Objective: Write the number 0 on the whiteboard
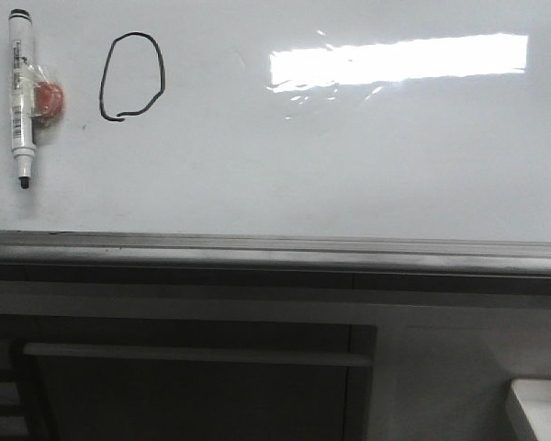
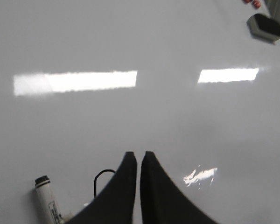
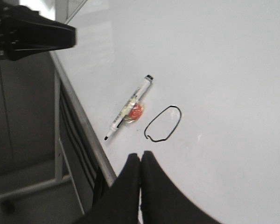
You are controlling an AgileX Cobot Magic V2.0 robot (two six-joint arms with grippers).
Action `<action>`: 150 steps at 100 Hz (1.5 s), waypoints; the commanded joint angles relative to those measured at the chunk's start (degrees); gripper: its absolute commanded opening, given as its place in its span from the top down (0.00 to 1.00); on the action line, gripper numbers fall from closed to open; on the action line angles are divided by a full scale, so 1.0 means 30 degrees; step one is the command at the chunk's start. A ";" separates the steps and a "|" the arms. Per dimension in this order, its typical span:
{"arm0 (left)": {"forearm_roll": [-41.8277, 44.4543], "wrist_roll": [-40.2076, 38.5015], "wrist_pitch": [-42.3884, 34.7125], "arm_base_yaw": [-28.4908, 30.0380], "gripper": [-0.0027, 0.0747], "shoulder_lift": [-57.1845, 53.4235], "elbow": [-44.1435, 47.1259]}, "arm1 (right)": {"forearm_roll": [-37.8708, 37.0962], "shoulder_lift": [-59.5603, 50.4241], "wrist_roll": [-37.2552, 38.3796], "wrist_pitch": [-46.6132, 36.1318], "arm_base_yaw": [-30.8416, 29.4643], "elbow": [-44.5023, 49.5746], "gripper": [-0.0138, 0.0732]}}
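Observation:
The number 0 [image 1: 103, 87] is a thin black oval outline at the upper left of the whiteboard [image 1: 349, 156]. A white marker [image 1: 21, 92] with a black cap lies just left of it, tip bare, with a red-orange lump [image 1: 50, 99] stuck to it. Neither gripper shows in the front view. My left gripper [image 2: 140, 154] is shut and empty above the board, with the marker [image 2: 47, 200] and part of the 0 [image 2: 99, 175] beside it. My right gripper [image 3: 141, 155] is shut and empty near the board's edge, apart from the 0 [image 3: 179, 116] and the marker [image 3: 129, 107].
A grey metal rail [image 1: 275, 246] runs along the board's near edge. Below it is a dark cabinet front with a pale bar [image 1: 197, 354]. A white tray [image 1: 542, 404] sits at the lower right. A dark eraser-like block [image 2: 265, 26] lies on the board. The other arm [image 3: 32, 35] is dark.

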 commanded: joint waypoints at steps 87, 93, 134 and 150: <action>0.1441 -0.0018 0.0976 0.0019 0.99 -0.8339 0.3543 | 0.1122 -1.5710 -0.0359 -1.2049 -0.0102 1.3809 0.90; 0.1441 -0.0018 0.0976 0.0019 0.99 -0.8339 0.3543 | 0.1122 -1.5710 -0.0359 -1.2049 -0.0102 1.3809 0.90; 0.1404 -0.0018 0.1396 0.0019 0.99 -0.8339 0.3592 | 0.1122 -1.5710 -0.0359 -1.2049 -0.0102 1.3809 0.90; -0.3489 0.7061 0.2109 0.0019 0.99 -0.8339 0.3592 | 0.1122 -1.5710 -0.0359 -1.2049 -0.0102 1.3809 0.90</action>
